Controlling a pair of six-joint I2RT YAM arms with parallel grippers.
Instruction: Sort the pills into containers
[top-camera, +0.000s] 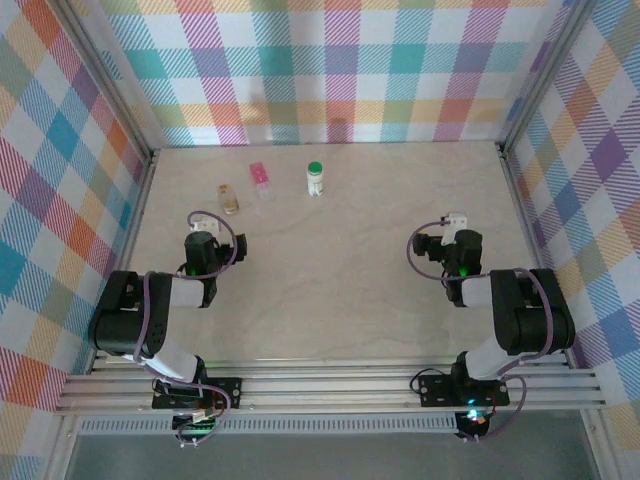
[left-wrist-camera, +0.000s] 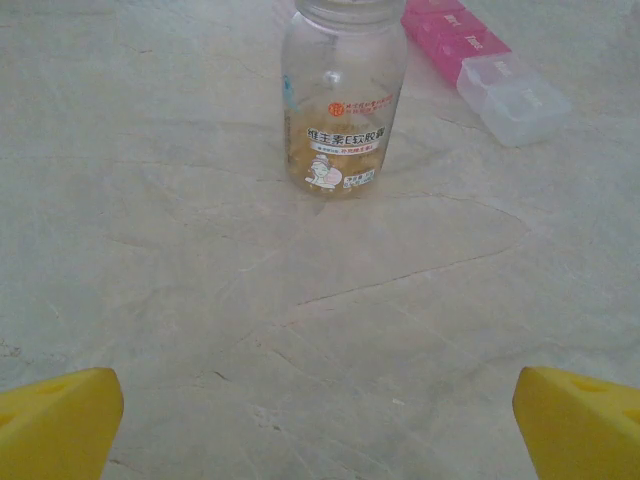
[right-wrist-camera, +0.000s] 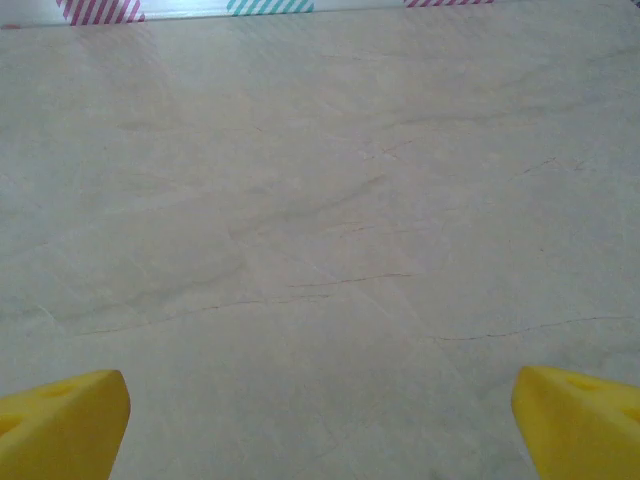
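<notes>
My left gripper (left-wrist-camera: 318, 425) and right gripper (right-wrist-camera: 320, 425) both hang spread wide and empty, the clear plastic bottle of amber capsules (left-wrist-camera: 343, 100) standing ahead of the left, the pink-and-clear pill-box strip of containers (left-wrist-camera: 485, 70) just beyond it to the right, so I judge no pills sorted yet.

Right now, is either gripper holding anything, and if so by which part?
Nothing is held. The left gripper and right gripper are both open, and the clear bottle stands untouched ahead of the left one.
</notes>
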